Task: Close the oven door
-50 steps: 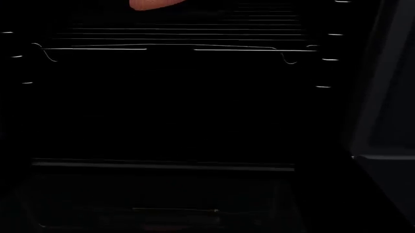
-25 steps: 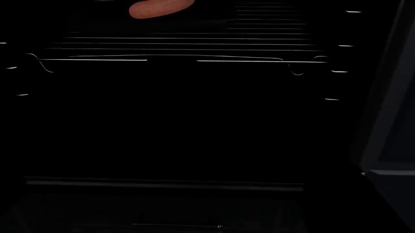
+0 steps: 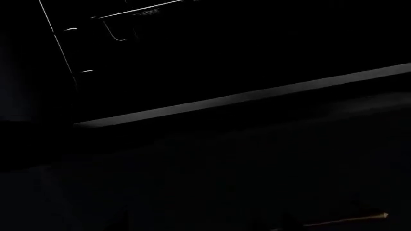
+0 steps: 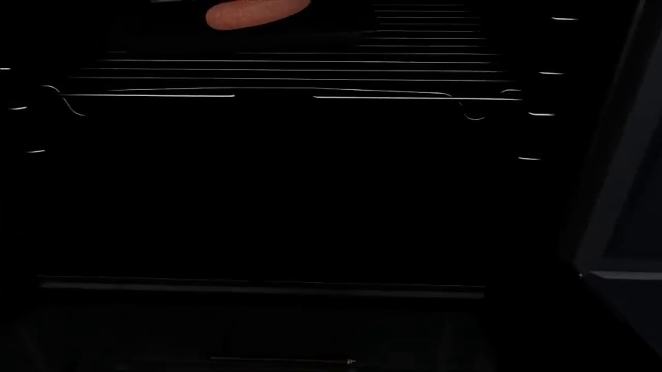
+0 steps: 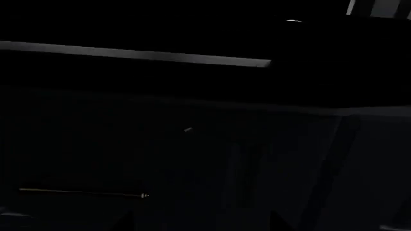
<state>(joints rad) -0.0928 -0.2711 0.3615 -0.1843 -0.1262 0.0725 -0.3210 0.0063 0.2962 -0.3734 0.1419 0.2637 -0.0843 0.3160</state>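
Nearest in the head view, at six o'clock, the oven door (image 4: 259, 325) lies dropped open and roughly flat, a glossy black panel whose long axis runs from nine to three o'clock. Its pale far edge (image 4: 259, 287) marks the hinge side, where it meets the oven cavity (image 4: 290, 194). A thin bright line near the bottom border may be a handle reflection; I cannot tell.

Neither arm shows in the head view, but each wrist view faintly shows its own jaws, the fingertips wide apart, so both are open. Both wrist cameras look across the same pale edge, (image 3: 244, 96) for the left and (image 5: 141, 55) for the right, with dark panel surface on the near side. That suggests the door lies ahead of and below both arms; which arm is nearer I cannot judge.

Farther in, toward twelve o'clock, the wire rack (image 4: 290, 74) spans the cavity, and an orange item (image 4: 253, 13) rests at the back. A dark cabinet side (image 4: 621, 155) stands at three o'clock.
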